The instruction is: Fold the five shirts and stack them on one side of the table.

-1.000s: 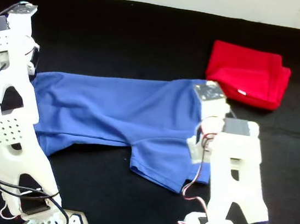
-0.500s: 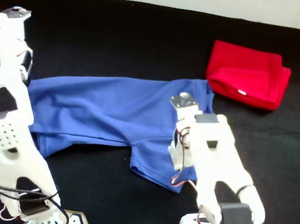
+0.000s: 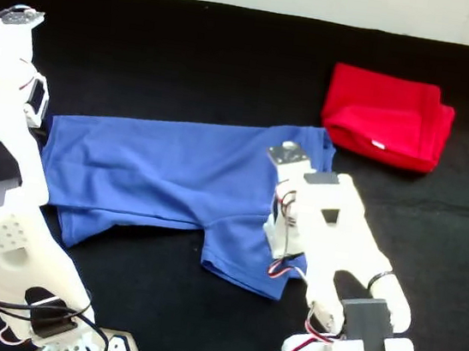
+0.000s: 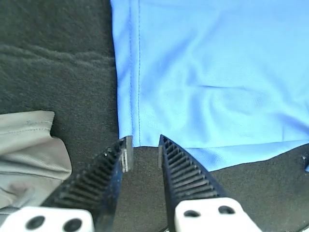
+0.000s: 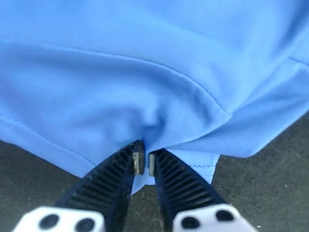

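Blue shirt (image 3: 165, 175) lies spread across the middle of the black table (image 3: 191, 49), one sleeve pointing toward the near edge. Right gripper (image 5: 143, 163) is clamped on a puckered fold of the blue shirt by that sleeve. Left gripper (image 4: 142, 151) sits at the shirt's left hem corner, jaws slightly parted, nothing between them, tips over bare table just off the hem. Grey cloth (image 4: 26, 145) lies near that corner. Folded red shirt (image 3: 389, 118) rests at far right, touching the blue.
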`<state>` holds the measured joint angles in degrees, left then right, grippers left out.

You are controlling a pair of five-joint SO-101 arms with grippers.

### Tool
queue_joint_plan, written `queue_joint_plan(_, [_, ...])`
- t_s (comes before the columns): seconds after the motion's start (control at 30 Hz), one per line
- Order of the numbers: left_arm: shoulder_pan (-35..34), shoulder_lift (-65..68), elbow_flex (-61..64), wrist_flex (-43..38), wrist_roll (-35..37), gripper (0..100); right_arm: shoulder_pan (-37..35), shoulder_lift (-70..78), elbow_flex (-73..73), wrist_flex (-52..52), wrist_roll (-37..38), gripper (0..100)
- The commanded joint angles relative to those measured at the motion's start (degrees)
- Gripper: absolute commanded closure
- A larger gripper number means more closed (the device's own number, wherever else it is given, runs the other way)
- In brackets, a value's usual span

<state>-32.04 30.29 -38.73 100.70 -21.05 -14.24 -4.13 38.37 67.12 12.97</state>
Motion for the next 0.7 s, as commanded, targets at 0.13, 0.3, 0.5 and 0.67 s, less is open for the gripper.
queue_joint_plan(0.13, [-0.5,-2.0,-0.2,0.5,-0.4,89,5.1,-0.6,-5.8,6.5,2.4,99.3])
queue_joint_plan(0.3, [-0.4,-2.0,-0.2,0.5,-0.4,89,4.8,0.0,-5.8,6.3,3.7,91.3])
queue_joint_plan(0.5, [-0.1,-1.9,-0.2,0.5,-0.4,89,3.1,-0.3,-5.9,6.0,3.7,87.9])
queue_joint_plan(0.67, [-0.1,-1.9,-0.2,0.5,-0.4,89,0.7,0.0,-5.8,6.3,3.7,88.0])
